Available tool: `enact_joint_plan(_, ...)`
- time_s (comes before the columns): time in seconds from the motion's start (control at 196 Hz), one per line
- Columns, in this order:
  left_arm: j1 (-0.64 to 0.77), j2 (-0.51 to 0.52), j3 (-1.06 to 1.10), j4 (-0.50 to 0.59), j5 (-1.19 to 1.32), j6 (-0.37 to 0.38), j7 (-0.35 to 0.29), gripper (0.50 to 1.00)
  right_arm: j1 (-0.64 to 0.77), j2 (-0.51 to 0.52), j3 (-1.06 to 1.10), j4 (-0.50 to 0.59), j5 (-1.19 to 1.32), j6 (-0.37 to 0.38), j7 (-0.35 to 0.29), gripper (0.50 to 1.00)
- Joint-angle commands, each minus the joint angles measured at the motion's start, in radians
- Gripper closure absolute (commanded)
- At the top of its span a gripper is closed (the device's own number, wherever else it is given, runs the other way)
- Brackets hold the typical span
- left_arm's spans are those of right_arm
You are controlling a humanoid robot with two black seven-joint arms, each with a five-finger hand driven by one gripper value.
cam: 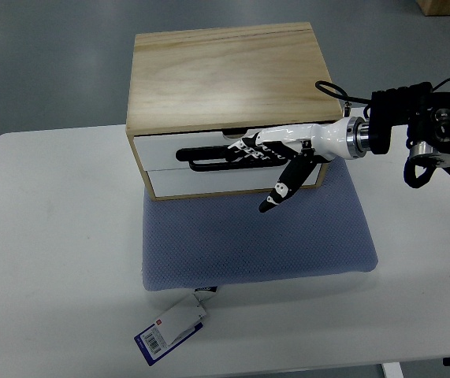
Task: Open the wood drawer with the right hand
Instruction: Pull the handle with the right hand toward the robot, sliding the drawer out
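Top view: the right hand lies against the upper drawer of the wood box, fingers spread open, one at the drawer's black handle.

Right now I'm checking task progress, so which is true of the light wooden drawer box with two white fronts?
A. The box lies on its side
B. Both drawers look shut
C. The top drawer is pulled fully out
B: both white fronts of the wooden drawer box sit flush, while the right hand reaches across them.
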Motion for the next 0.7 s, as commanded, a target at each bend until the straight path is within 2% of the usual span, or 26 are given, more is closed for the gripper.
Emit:
enact_joint_plan(0.0, 0.000, 0.000, 0.000, 0.000, 0.000, 0.000, 0.000, 0.500, 0.001, -0.005, 0.000, 0.007, 0.001, 0.000, 0.000, 0.548)
enact_joint_plan(0.696, 0.000, 0.000, 0.000, 0.000, 0.000, 0.000, 0.000, 0.500, 0.001, -0.061, -0.015, 0.082, 0.013, 0.000, 0.000, 0.550)
